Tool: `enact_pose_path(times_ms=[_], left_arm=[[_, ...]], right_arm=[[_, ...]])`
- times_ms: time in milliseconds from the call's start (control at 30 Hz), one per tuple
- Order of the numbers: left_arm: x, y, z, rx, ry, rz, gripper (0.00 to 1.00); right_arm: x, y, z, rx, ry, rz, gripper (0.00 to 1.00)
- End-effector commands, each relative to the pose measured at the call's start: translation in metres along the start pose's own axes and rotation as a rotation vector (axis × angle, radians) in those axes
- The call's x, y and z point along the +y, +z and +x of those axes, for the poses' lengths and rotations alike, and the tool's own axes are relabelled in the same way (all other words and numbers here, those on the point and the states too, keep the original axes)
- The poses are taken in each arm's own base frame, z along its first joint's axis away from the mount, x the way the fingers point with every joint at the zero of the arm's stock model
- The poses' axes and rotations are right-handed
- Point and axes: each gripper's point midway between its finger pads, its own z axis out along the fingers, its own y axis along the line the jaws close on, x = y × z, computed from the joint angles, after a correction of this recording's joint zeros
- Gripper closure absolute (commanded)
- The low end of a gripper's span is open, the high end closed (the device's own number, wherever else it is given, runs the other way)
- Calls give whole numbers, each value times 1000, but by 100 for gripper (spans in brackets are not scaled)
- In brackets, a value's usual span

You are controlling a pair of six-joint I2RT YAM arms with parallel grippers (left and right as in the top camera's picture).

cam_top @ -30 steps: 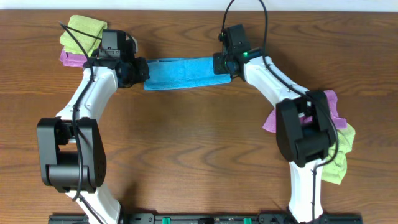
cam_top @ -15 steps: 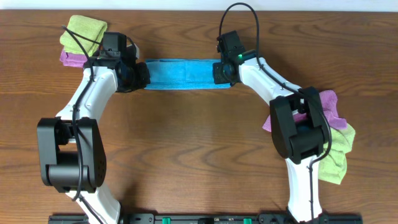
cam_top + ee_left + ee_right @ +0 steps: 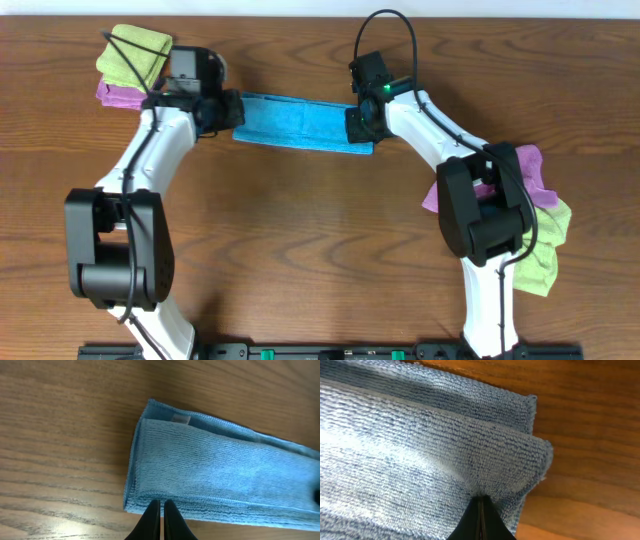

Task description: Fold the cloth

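The cloth (image 3: 300,122) is a sky-blue strip, folded lengthwise, stretched on the wooden table between my two grippers and slanting down toward the right. My left gripper (image 3: 232,110) is at its left end. In the left wrist view its tips (image 3: 161,504) are shut on the near long edge of the cloth (image 3: 215,480), close to the left corner, and a white tag (image 3: 181,419) shows at the far corner. My right gripper (image 3: 358,122) is at the right end. In the right wrist view it (image 3: 481,499) pinches a raised bunch of the cloth (image 3: 420,435).
A lime-green cloth (image 3: 135,55) lies on a purple cloth (image 3: 115,95) at the back left, behind my left arm. Another purple cloth (image 3: 530,175) and lime-green cloth (image 3: 545,255) lie at the right, beside the right arm's base.
The left end of the cloth stayed nearly in place with my left gripper and the right end came forward with my right gripper. The strip's slant has reversed.
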Motion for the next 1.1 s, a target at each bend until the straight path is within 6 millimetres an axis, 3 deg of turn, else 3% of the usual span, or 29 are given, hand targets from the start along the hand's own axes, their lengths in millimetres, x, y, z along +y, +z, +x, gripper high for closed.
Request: enact_pose_path(times_ms=[0, 100, 200, 300, 433, 700, 733, 800, 900, 967, 1067], left_arm=[[6, 8, -2, -26, 72, -123, 94], [-1, 22, 6, -3, 90, -115, 95], [4, 40, 17, 35, 83, -127, 95], [10, 51, 24, 60, 77, -136, 94], [12, 58, 30, 79, 77, -141, 94], [18, 69, 63, 204, 38, -143, 94], [19, 68, 66, 217, 37, -147, 94], [20, 67, 69, 227, 36, -150, 94], [20, 67, 69, 228, 35, -150, 95], [20, 67, 70, 231, 35, -150, 94], [20, 67, 70, 232, 35, -150, 94]], right_arm=[[9, -47, -22, -101, 11, -30, 99], [14, -78, -31, -155, 11, -61, 98], [11, -107, -36, -188, 26, -101, 98], [4, -121, -35, -170, 57, -169, 98], [-6, -118, -24, -109, 33, -210, 99], [-16, -107, -13, -40, 4, -355, 99], [-16, -103, -12, -26, 16, -387, 95], [-12, -92, -7, 9, 15, -454, 67], [-7, -71, 2, 66, 26, -509, 43], [-9, -58, 5, 90, 35, -506, 37], [-9, -45, 6, 100, 38, -505, 38]])
